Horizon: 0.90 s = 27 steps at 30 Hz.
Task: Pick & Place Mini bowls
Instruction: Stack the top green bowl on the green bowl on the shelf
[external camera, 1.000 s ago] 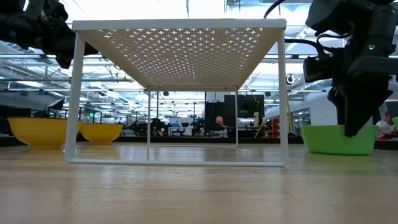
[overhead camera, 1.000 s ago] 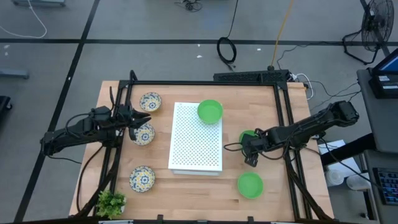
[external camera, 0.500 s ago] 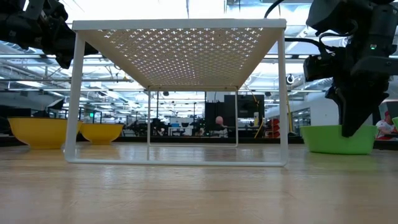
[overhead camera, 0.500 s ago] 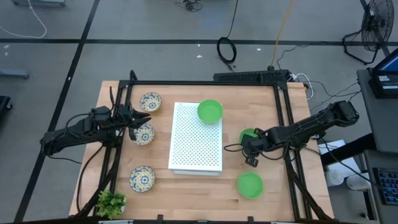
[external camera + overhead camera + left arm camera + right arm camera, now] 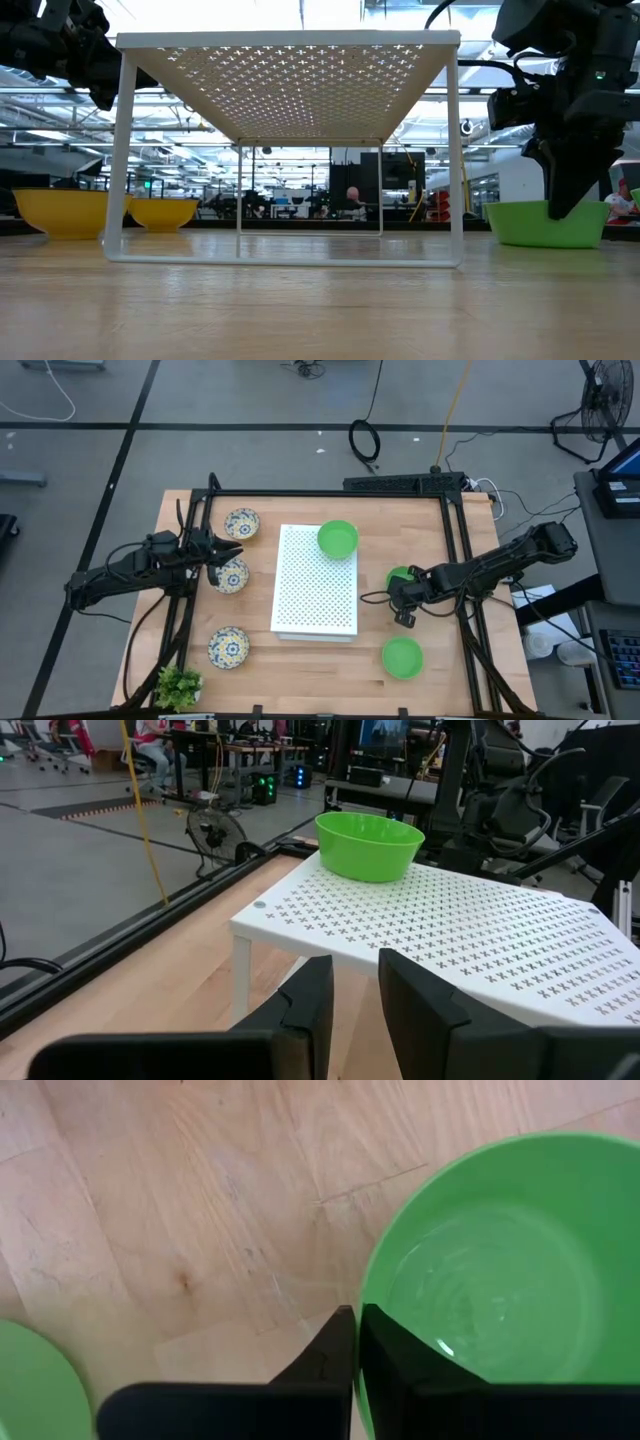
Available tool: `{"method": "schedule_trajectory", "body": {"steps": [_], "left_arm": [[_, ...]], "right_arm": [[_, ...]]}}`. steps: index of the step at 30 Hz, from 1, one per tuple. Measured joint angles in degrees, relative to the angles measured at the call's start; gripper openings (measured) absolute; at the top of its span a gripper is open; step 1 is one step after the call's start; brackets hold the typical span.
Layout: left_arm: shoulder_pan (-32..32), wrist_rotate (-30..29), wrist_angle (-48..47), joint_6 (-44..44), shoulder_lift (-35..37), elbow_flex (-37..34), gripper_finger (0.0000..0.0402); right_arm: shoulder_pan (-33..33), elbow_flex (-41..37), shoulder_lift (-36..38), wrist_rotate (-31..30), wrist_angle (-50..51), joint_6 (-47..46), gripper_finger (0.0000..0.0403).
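Here, your right gripper was clamped on the rim of a plain bright green mini bowl beside the white perforated board; bare wood lay around. Your left gripper hung part-open, empty. No legible writing.

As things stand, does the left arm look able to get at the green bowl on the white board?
Probably yes: the green bowl sits uncovered on the white perforated board, ahead of the left end effector, with nothing between them.
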<state>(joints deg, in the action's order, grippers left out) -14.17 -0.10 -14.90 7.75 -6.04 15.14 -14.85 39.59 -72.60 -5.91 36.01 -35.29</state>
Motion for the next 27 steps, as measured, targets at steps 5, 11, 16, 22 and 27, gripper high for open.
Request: {"method": "schedule_trajectory", "body": {"steps": [5, 11, 16, 22, 27], "left_arm": [[0.0, 0.0, -0.02, -0.01, 0.0, 0.0, 0.0088], [0.0, 0.0, 0.0, 0.01, 0.0, 0.0, 0.0088], [0.0, 0.0, 0.0, 0.01, 0.0, 0.0, 0.0088], [0.0, 0.0, 0.0, 0.0, 0.0, 0.0, 0.0088], [0.0, 0.0, 0.0, 0.01, 0.0, 0.0, 0.0088]], "right_arm": [[0.0, 0.0, 0.0, -0.02, 0.0, 0.0, 0.0001], [0.0, 0.0, -0.02, -0.02, 0.0, 0.17, 0.0001], [0.0, 0.0, -0.02, -0.02, 0.0, 0.17, 0.0001], [0.0, 0.02, -0.02, -0.02, 0.0, 0.41, 0.0], [0.0, 0.02, -0.04, 0.0, 0.0, 0.62, 0.0]]}}
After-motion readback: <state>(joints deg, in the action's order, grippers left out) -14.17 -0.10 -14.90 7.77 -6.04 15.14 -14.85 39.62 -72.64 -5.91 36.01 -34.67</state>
